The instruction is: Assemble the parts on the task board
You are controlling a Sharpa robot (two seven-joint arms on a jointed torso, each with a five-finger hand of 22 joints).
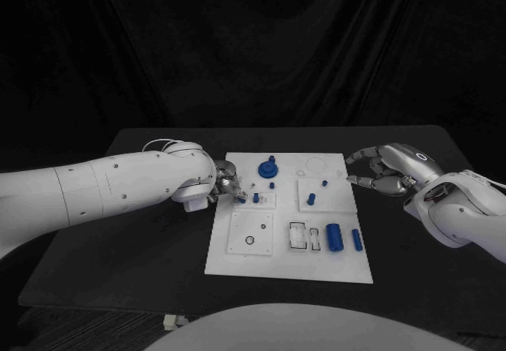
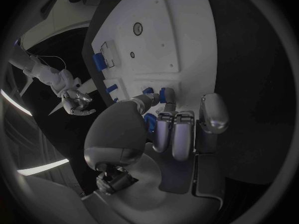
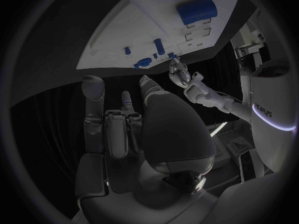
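The white task board [image 1: 290, 252] lies mid-table. My left hand [image 1: 227, 186] is at the board's left edge, where its thumb and a fingertip close round a small blue peg [image 1: 257, 197] [image 2: 166, 95] standing in the board. A large blue knob [image 1: 267, 170] stands just beyond it, and another short peg [image 1: 272, 186] is close by. Two small pegs [image 1: 313, 197] stand further right. A thick blue cylinder [image 1: 334, 237] and a thinner one [image 1: 357, 239] lie at the near right. My right hand [image 1: 384, 172] hovers by the board's far right corner, fingers curled in, with nothing seen in them.
The board [image 3: 118, 40] carries a ring outline [image 1: 314, 162] at the far right, a small black ring [image 1: 250, 240] at the near left and a slotted recess [image 1: 300, 235]. Black table [image 1: 126, 256] surrounds the board, its edges near both arms.
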